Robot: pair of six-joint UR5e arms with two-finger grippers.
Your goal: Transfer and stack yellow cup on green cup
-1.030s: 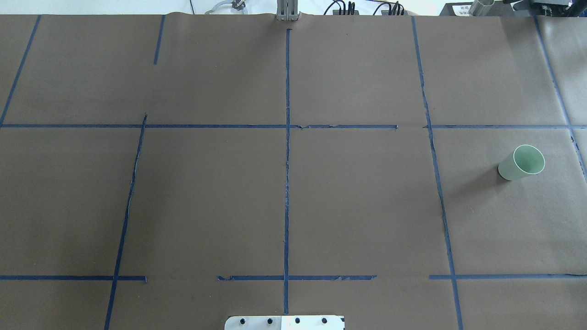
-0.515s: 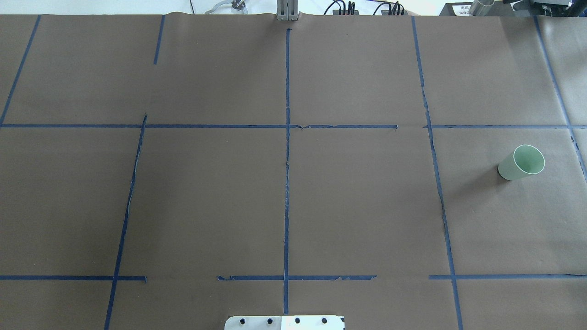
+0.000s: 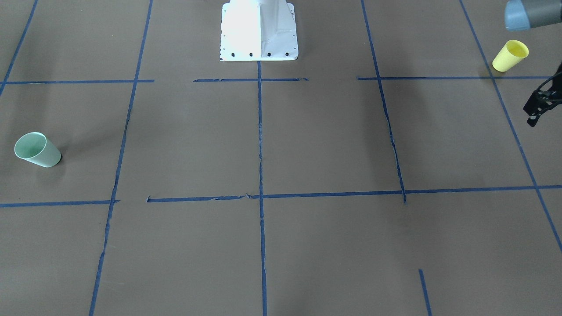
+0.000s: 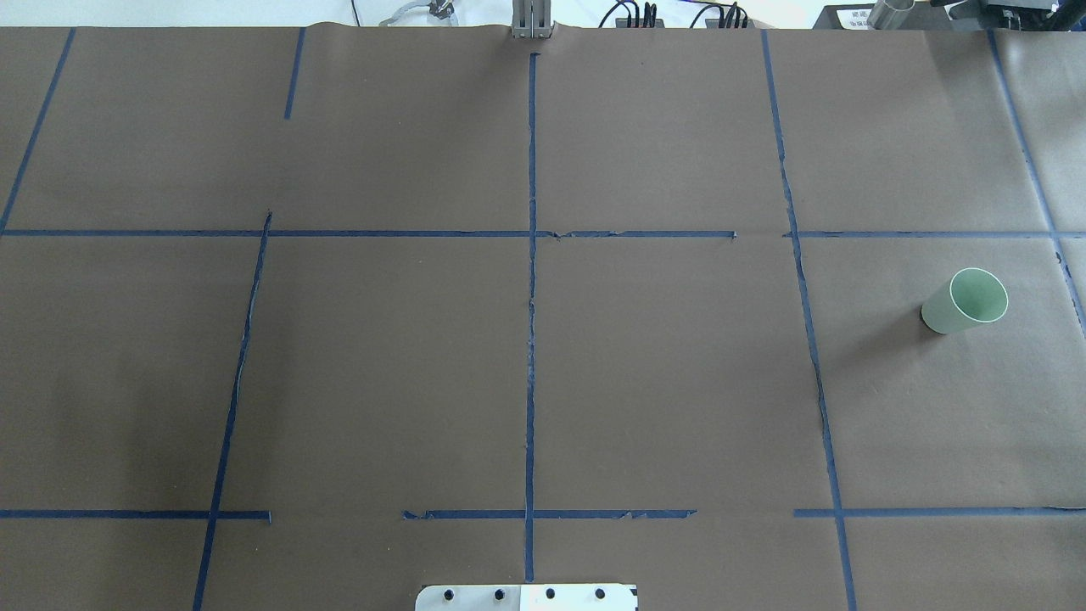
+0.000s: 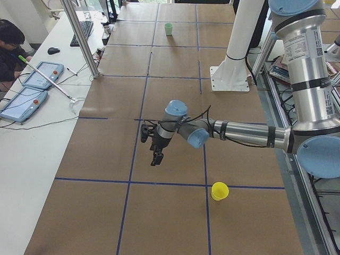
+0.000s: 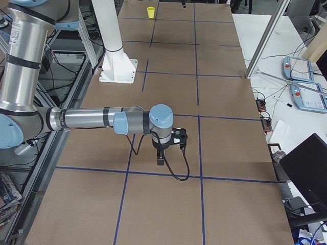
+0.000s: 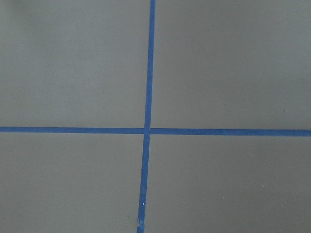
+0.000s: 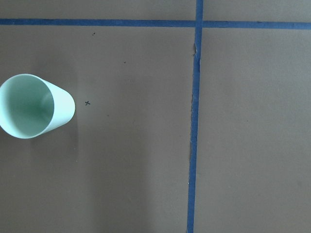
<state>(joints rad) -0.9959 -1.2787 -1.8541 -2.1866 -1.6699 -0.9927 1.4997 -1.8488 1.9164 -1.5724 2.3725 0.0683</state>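
Note:
The yellow cup point(image 3: 510, 55) stands upright, mouth up, near the table's end on my left; it also shows in the exterior left view point(image 5: 219, 191) and far off in the exterior right view point(image 6: 150, 12). The green cup point(image 4: 965, 300) stands upright at the table's right side, also seen in the front view point(image 3: 37, 149) and at the left of the right wrist view point(image 8: 34, 106). My left gripper point(image 5: 155, 154) hangs above the table, apart from the yellow cup; only its edge point(image 3: 538, 107) shows in the front view. My right gripper point(image 6: 161, 161) hangs over the table. Both grippers are open.
Brown paper with blue tape lines point(image 4: 531, 297) covers the table. The robot's white base point(image 3: 259, 30) stands at the near middle edge. An operator's table with tablets point(image 5: 32, 85) and a metal post point(image 5: 79, 37) lie along the far side.

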